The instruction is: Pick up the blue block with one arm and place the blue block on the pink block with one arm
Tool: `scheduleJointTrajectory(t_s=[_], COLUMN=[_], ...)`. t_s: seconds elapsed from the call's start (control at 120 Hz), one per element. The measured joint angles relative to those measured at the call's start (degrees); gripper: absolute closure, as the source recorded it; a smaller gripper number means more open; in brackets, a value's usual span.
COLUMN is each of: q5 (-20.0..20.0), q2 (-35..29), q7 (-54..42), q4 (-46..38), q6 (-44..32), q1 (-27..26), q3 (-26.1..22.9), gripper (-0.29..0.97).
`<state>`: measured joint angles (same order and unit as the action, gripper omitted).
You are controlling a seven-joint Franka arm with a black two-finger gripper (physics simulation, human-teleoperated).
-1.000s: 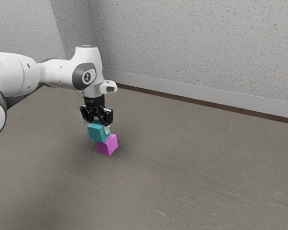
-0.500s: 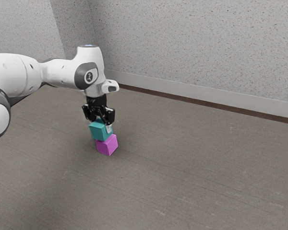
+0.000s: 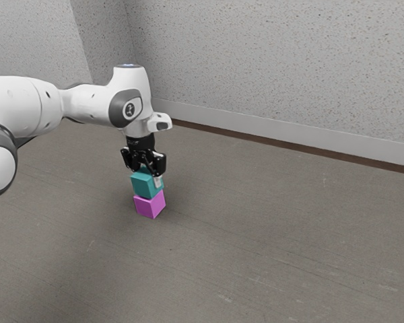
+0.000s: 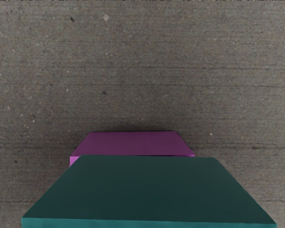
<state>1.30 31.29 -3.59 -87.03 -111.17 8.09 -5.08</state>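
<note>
Arm (image 3: 87, 108): white, comes in from the exterior view's left, reaching level toward the right. The last link bends at the wrist, so the hand points straight down over the stack.

Jaws: black, vertical, narrowly parted. Both fingers press the upper sides of the blue block (image 3: 143, 183) from opposite sides, so they are gripping it. One light fingertip pad (image 3: 157, 182) shows against the block's face on the exterior view's right.

Blue block: reads more teal than blue, a plain cube held level with no tilt. It is directly above the pink block (image 3: 150, 205), its underside at the pink block's top face. I cannot tell whether the two faces touch or a sliver of gap remains. It sits slightly toward the exterior view's left of the pink block, not quite flush.

Wrist view: the blue block (image 4: 147, 190) is large and dark just under the hand. A strip of the pink block (image 4: 133, 144) shows beyond its far edge.

Pink block: magenta cube, flat on the grey counter (image 3: 269, 235).

Surroundings: speckled grey wall (image 3: 269, 60) with a pale baseboard (image 3: 289, 134) behind.
</note>
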Motion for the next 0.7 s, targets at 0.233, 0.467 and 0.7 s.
scheduleJointTrajectory(t_s=[0.233,0.467,0.7], q5=[-0.01,-0.11,-0.09], q2=[-0.35,-0.55,-0.57], q7=[-0.14,-0.19,0.41], q4=[-0.50,-0.82,-1.21], q6=[-0.08,-0.06,-0.05], q1=[0.08,0.09,0.07], q3=[0.34,0.39,0.63], gripper=[0.33,0.33,0.33])
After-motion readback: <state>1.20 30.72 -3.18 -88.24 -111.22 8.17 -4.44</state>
